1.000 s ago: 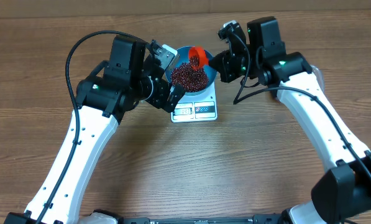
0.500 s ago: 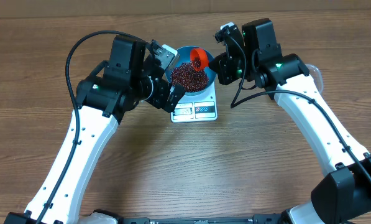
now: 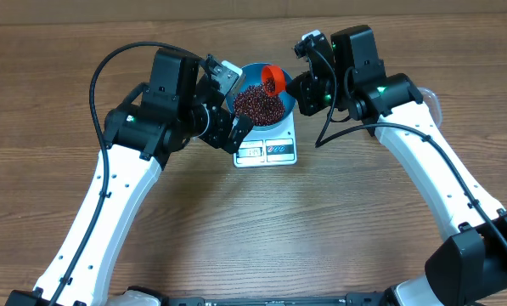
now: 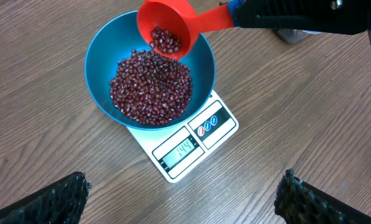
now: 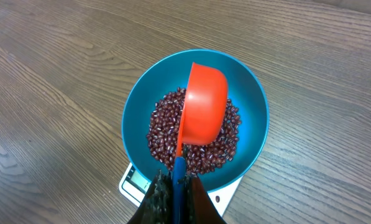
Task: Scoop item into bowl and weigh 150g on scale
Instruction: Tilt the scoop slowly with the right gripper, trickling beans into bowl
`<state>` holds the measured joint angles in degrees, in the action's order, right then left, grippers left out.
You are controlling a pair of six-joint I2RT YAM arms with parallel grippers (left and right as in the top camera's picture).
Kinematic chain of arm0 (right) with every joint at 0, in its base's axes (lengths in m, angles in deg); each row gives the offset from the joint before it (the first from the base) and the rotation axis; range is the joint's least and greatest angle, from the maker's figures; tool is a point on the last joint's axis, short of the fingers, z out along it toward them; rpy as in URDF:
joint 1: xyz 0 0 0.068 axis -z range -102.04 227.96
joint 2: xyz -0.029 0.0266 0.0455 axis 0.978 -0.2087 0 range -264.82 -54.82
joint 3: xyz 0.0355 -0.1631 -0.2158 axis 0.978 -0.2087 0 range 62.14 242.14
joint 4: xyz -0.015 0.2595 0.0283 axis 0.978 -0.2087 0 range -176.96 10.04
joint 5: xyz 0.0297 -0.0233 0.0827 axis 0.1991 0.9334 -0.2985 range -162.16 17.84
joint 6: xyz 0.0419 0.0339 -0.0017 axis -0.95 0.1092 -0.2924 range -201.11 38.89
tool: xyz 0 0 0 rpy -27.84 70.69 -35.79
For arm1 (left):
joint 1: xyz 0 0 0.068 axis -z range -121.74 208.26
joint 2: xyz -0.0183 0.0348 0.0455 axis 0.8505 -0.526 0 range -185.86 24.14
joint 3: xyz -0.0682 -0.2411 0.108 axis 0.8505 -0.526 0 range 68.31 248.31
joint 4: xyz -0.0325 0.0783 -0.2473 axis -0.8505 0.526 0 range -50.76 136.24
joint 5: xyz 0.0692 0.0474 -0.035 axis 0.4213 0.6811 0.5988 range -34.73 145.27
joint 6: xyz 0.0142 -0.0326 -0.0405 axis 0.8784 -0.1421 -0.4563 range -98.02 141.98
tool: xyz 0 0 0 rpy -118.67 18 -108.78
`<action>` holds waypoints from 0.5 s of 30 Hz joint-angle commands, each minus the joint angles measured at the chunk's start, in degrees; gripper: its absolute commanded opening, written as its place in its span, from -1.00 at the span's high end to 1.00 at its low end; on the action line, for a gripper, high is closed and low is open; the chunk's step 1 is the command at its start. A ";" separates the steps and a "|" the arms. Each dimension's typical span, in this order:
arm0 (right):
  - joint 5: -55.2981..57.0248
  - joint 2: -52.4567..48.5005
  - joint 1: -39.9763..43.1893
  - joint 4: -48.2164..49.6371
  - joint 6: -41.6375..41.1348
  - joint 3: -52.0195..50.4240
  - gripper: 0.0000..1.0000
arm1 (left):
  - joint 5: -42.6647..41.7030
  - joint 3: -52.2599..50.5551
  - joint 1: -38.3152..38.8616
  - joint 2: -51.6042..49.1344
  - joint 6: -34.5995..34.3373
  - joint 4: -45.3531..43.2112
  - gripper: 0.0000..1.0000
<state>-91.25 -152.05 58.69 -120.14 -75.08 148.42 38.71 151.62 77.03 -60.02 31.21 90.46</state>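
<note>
Toward the far edge of the table point(image 3: 338, 221), the bowl point(image 4: 98, 62) of beans point(image 4: 151, 90) sits on the scale point(image 4: 219, 124), whose digits look too small to trust; my right gripper point(image 5: 173, 186) pinches the red scoop point(image 5: 204, 102), which is tilted over the bowl, and my left gripper point(image 4: 182, 193) hangs spread wide nearby

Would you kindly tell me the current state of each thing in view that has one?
Scale: switched on, display showing digits.
Bowl: upright on the scale, holding a heap of beans.
Beans: mostly heaped in the bowl, a few in the scoop.
Scoop: tilted above the bowl, handle gripped.
Left tool: open, empty.
Right tool: shut on the scoop's handle.
</note>
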 commanded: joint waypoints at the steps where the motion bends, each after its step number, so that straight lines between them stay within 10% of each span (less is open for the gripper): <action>1: -0.92 1.25 -0.37 -0.33 2.75 1.88 0.93 | -0.87 0.85 0.11 1.33 1.05 -0.07 -0.99; 15: 5.53 1.33 -1.62 -0.66 2.75 1.88 0.93 | -0.87 0.85 0.11 1.33 1.07 -0.07 -0.99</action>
<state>-86.77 -152.05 57.14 -121.15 -71.83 148.42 38.71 151.62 77.03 -60.02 31.21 90.48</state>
